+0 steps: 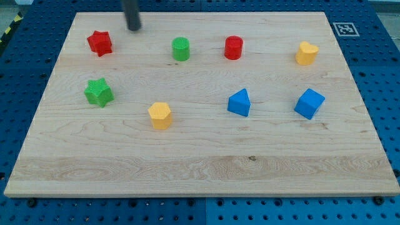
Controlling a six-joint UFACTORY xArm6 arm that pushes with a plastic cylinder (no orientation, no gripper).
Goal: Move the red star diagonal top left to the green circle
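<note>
The red star lies near the board's top left. The green circle stands to its right, at about the same height in the view, roughly 130 pixels away. My tip comes down from the view's top edge and sits between them, above and to the right of the red star and above and to the left of the green circle. It touches neither block.
A red circle and a yellow heart lie in the top row to the right. A green star, yellow hexagon, blue triangle and blue cube form the lower row on the wooden board.
</note>
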